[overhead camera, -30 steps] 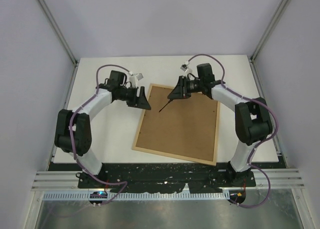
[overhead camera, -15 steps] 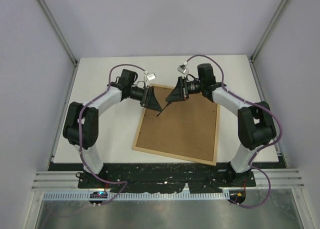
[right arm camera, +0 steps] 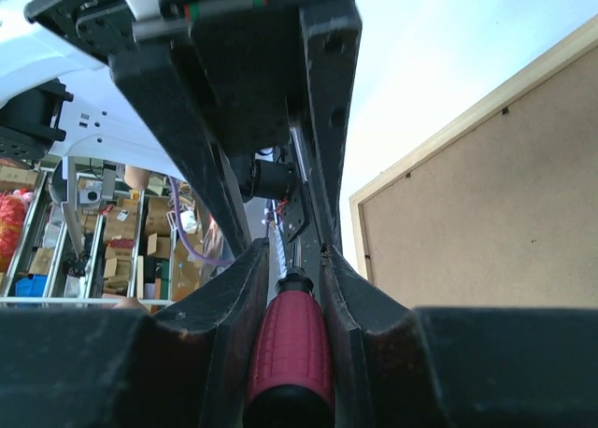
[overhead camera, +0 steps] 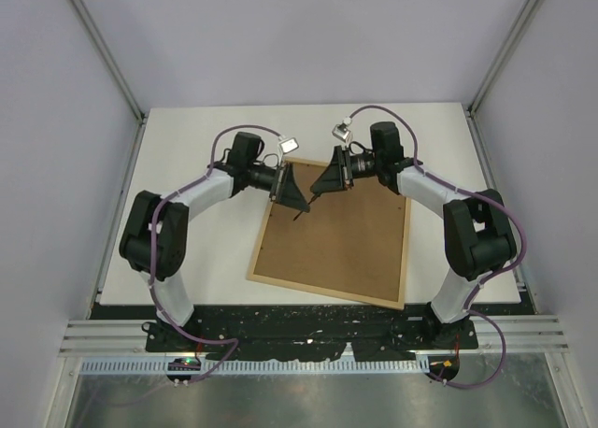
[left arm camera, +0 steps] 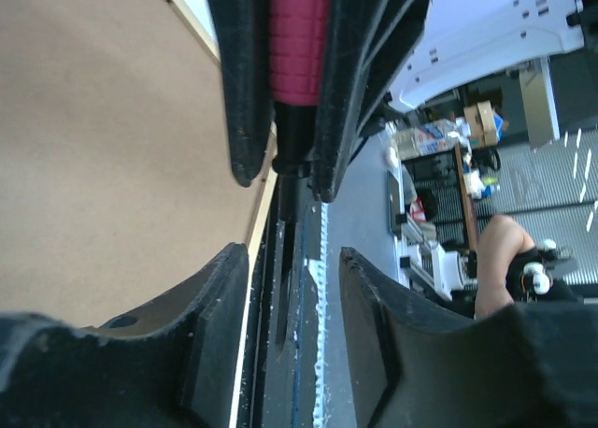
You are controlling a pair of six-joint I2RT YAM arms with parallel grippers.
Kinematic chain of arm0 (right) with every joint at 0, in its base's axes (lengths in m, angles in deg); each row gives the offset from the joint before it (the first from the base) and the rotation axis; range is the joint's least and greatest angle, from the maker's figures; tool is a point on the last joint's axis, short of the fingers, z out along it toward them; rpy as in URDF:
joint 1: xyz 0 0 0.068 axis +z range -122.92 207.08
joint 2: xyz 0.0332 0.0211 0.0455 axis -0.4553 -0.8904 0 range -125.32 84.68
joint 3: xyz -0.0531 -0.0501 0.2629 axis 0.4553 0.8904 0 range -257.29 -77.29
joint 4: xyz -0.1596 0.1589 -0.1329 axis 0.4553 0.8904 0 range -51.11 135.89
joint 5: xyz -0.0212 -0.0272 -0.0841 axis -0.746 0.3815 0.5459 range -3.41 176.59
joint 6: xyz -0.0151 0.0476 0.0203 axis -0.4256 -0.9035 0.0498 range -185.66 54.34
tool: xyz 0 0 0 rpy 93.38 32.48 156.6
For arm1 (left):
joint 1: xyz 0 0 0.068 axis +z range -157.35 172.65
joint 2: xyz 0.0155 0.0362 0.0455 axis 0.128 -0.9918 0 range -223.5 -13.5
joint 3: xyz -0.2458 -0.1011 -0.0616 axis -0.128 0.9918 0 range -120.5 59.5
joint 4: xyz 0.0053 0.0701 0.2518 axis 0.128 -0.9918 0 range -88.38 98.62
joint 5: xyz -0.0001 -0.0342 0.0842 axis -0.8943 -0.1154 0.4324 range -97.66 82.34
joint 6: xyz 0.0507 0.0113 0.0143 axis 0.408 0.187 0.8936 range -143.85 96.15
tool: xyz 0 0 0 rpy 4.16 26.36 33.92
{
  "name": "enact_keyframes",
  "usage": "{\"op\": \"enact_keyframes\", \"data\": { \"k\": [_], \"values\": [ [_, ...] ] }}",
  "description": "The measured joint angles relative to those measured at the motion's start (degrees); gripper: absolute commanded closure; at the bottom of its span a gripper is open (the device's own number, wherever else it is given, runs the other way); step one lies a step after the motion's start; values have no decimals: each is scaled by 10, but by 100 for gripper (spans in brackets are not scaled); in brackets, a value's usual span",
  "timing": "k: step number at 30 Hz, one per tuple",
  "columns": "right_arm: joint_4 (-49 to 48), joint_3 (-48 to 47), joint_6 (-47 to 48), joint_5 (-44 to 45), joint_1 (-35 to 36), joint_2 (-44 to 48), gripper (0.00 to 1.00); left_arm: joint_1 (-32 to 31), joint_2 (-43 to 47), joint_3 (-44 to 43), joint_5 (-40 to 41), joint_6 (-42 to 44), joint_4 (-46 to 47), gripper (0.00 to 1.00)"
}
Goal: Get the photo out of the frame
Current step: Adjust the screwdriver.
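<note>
One frame (overhead camera: 346,241); one screwdriver (right arm camera: 290,349); two arms, left arm (overhead camera: 201,192), right arm (overhead camera: 425,180)

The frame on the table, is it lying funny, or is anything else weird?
Yes. The frame lies face down, so only its brown back shows. It also sits crooked, turned against the edges of the table. One more odd thing: the right claw grips a red-handled screwdriver over the frame's far corner.

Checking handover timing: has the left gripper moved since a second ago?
Yes. The left gripper went right, from beside the frame to over its brown back, nearing the right gripper.
</note>
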Motion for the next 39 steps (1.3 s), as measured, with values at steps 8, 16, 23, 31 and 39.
{"op": "enact_keyframes", "data": {
  "k": [8,16,23,31,39],
  "values": [
    [-38,6,-32,-16,-4,4,92,-28,0,6,-14,-2,3,100],
    [206,-90,182,-33,-3,1,51,-31,-13,-90,4,184,-226,100],
    [478,-216,444,-39,-4,-32,44,-31,-22,-138,21,296,-372,100],
    [456,-139,435,-70,-8,-38,42,-22,27,-2,35,160,-181,100],
    [164,20,172,-60,-7,14,42,-15,33,9,62,63,-68,100]
  ]
}}
